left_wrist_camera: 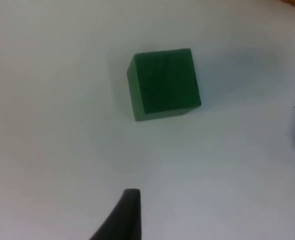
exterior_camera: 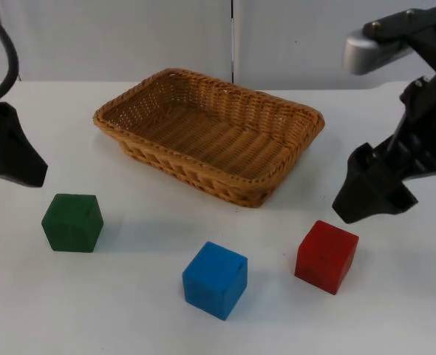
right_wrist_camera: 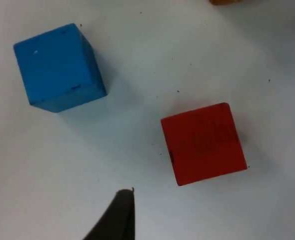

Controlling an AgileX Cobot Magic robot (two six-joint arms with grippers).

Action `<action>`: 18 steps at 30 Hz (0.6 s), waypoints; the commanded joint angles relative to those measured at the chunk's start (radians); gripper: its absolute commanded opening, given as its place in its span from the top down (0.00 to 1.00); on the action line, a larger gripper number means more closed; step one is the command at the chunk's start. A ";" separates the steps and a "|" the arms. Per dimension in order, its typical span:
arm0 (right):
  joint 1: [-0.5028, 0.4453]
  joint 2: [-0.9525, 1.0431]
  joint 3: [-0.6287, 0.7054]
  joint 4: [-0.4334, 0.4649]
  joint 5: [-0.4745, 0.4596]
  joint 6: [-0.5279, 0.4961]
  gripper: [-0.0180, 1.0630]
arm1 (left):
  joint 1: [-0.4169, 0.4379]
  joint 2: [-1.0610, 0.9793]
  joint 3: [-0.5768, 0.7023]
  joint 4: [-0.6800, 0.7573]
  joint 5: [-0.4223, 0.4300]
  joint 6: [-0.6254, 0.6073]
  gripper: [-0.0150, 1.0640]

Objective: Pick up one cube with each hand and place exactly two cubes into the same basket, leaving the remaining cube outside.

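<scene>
White table [exterior_camera: 151, 310] bears basket [exterior_camera: 210, 133], green cube [exterior_camera: 72, 222], blue cube [exterior_camera: 215, 279], red cube [exterior_camera: 327, 256]; fingers' spread unreadable.

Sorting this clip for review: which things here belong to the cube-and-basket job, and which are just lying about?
Job:
- green cube, near left gripper
- red cube, near right gripper
- blue cube, between them
- wicker basket, holding nothing

Lying about:
- nothing; just the white table and grey partition wall
</scene>
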 commanded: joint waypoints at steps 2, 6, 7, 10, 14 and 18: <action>0.006 0.025 -0.009 0.002 -0.019 -0.002 0.01 | -0.004 0.043 -0.036 -0.015 -0.015 0.004 0.01; 0.006 0.068 -0.009 -0.002 -0.059 -0.012 0.01 | -0.007 0.107 -0.086 -0.017 -0.015 0.004 0.01; 0.006 0.068 -0.009 -0.002 -0.059 -0.012 0.01 | -0.007 0.107 -0.086 -0.017 -0.015 0.004 0.01; 0.006 0.095 -0.009 -0.002 -0.082 -0.020 0.01 | -0.022 0.148 -0.123 -0.013 -0.024 0.004 0.01; 0.006 0.126 -0.009 -0.002 -0.110 -0.041 0.01 | -0.052 0.184 -0.147 -0.010 -0.051 0.004 0.01; 0.006 0.174 -0.009 0.000 -0.143 -0.077 0.01 | -0.087 0.236 -0.150 0.000 -0.107 0.004 0.01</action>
